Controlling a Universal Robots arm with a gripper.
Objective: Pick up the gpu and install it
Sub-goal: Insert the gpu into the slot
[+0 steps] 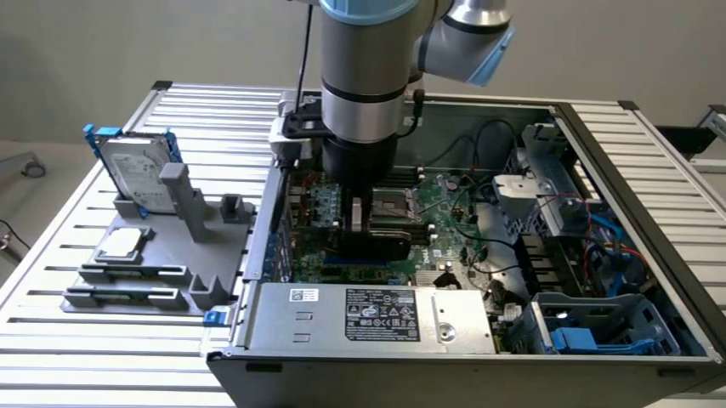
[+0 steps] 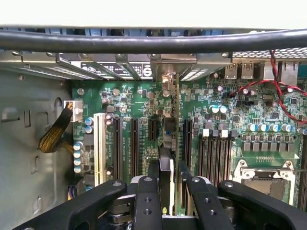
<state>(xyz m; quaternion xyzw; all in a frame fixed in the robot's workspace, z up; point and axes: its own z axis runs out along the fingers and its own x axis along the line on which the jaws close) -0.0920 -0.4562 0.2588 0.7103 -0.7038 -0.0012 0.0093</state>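
GPU (image 2: 166, 143) found clamped between my fingers (image 2: 147, 196), which press on its two broad faces; the gripper (image 2: 168, 175) is closed on the card and nothing else. Position: inside the open computer case (image 1: 635, 221), low over the motherboard (image 2: 120, 103), in the part of the board nearer the exterior view's left. In the exterior view the gripper (image 1: 365, 223) reaches straight down from the arm and the GPU (image 1: 369, 244) shows as a dark block directly under it. Orientation: the card stands on edge, thin side toward the wrist camera, black cover on one face. Its long axis runs straight out from my fingers toward the case's rear wall (image 2: 120, 67), parallel to the long black expansion slots (image 2: 135, 143) on either side of it. The metal bracket end (image 2: 168, 79) points at that rear wall and appears close against the slot openings there. The held end lies toward the middle of the board. Judgement: the card looks lined up along a slot between its neighbours. Whether its lower edge rests in the slot or hangs just above it, I cannot tell.
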